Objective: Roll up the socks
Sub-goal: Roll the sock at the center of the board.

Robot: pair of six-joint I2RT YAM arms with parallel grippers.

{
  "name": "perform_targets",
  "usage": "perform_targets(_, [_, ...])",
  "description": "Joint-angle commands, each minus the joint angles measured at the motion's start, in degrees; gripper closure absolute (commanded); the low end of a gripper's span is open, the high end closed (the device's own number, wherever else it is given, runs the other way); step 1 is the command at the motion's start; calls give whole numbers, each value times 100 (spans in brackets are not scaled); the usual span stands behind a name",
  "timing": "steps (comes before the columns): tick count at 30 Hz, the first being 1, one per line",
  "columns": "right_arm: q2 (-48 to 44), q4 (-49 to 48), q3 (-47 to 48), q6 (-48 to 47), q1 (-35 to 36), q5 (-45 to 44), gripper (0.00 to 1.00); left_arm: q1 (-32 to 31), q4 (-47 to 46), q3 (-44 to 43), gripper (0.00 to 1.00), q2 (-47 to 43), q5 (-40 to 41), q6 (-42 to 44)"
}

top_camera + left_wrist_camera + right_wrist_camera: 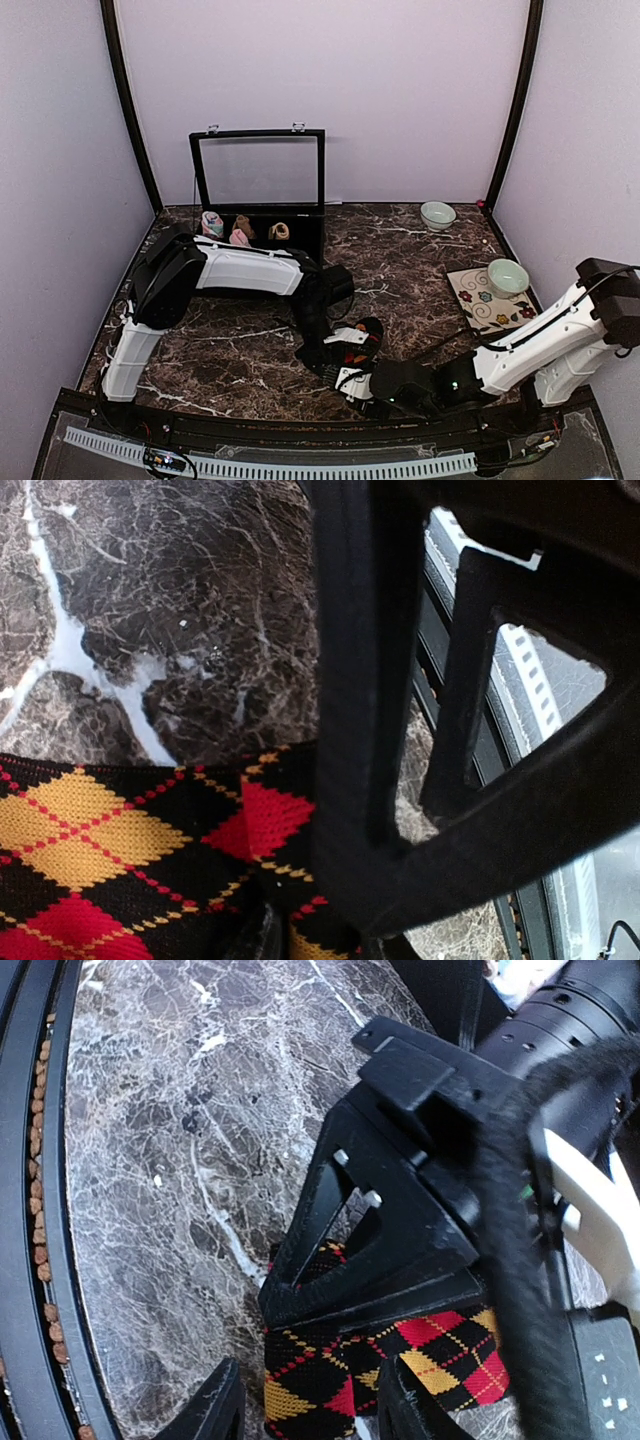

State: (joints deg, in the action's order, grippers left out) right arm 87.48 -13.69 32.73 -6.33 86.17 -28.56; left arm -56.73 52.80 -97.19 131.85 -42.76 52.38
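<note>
Right wrist: right claw (310,1372) half-open (fingers straddling) around argyle sock (440,1348).

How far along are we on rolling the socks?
Nothing finished: no rolled long sock shows. In hand: one argyle sock lies bunched on the table near its front edge, the left end effector apparently pinching it, the right end effector open around it. Left: the rolling itself; other long socks aren't in view.

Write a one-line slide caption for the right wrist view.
Argyle sock on a marble table: the left gripper rests on it, the right gripper sets its jaws at its end.
</note>
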Motion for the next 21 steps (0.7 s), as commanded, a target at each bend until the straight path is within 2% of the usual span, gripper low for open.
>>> perform_targets(1, [146,-331,38,-279,-109,59,56,-58,596,273,77,687,1059,12])
perform_targets(7, [518,-705,-135,-87,-241,238,58,-49,583,302,75,708,1146,22])
perform_targets(15, [941,-1062,-307,110,-431,272,66,-31,613,320,66,642,1124,33])
perform_targets(21, [1047,-1083,-354,347,-452,342,89,-25,595,341,62,564,1146,0])
